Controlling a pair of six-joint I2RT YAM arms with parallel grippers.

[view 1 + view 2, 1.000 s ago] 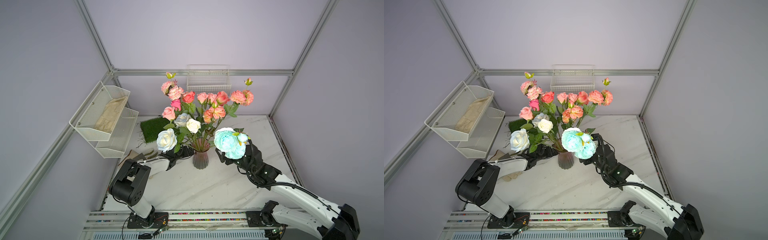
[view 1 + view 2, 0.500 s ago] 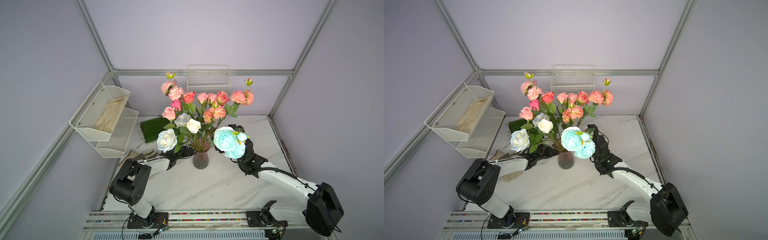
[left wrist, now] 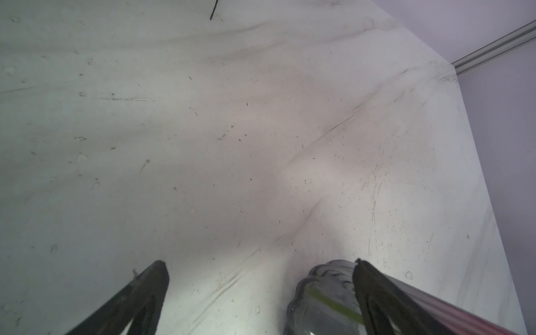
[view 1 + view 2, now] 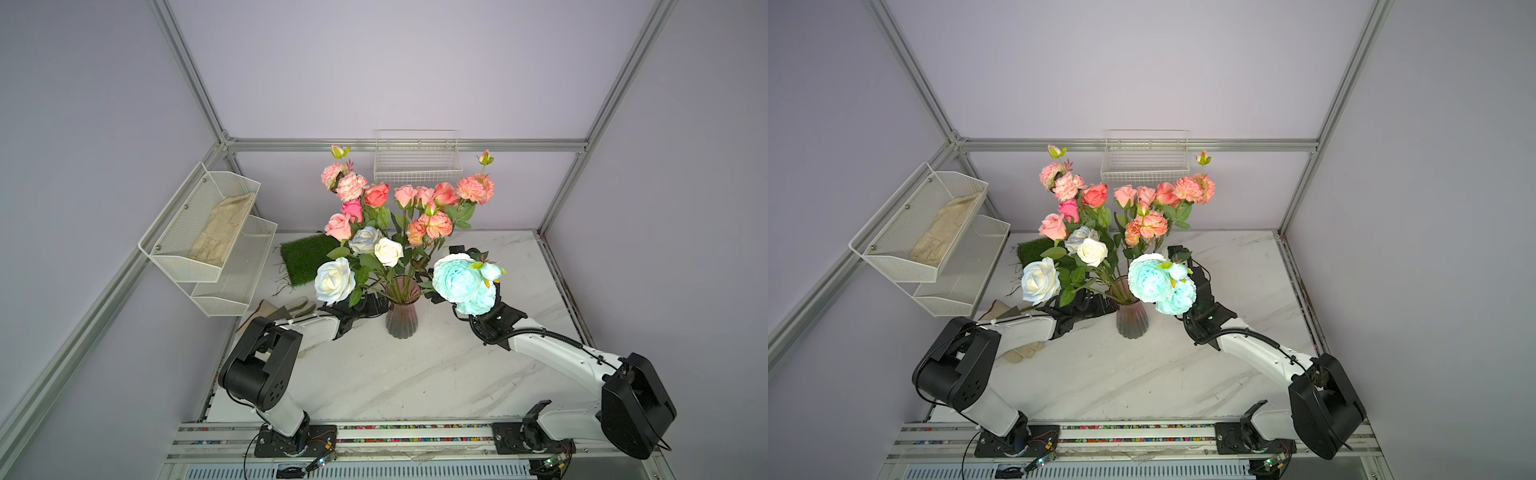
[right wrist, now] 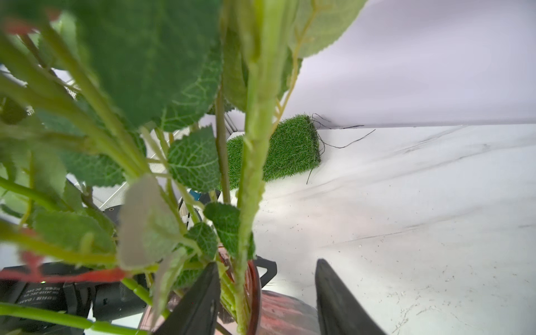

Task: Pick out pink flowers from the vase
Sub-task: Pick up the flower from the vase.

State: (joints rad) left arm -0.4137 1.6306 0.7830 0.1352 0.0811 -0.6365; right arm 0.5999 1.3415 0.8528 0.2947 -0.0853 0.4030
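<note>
The smoky-pink ribbed vase [image 4: 401, 320] [image 4: 1132, 320] stands mid-table, filled with flowers. The pink flowers [image 4: 419, 195] [image 4: 1146, 195] rise highest, at the back of the bunch. My left gripper [image 4: 372, 306] [image 3: 260, 265] lies low on the table, open, with the vase's foot [image 3: 322, 290] between its fingers against one of them. My right gripper [image 4: 430, 296] [image 5: 266, 264], largely hidden under turquoise blooms in both top views, is open at the vase's mouth. The vase's rim [image 5: 256, 278] and a thick green stem [image 5: 252, 174] stand between its fingers.
White roses [image 4: 334, 280] and big turquoise blooms [image 4: 457, 280] hang low in front. A green grass mat [image 4: 305, 257] lies at the back left. Wire shelves [image 4: 208, 232] with a cloth jut from the left wall, and a wire basket [image 4: 417, 160] hangs on the back wall. Pale gloves [image 4: 286, 309] lie by the left arm.
The right arm has folded back, its elbow swinging inward, while its gripper stays at the vase's mouth with narrower jaws. The left arm has not moved.
</note>
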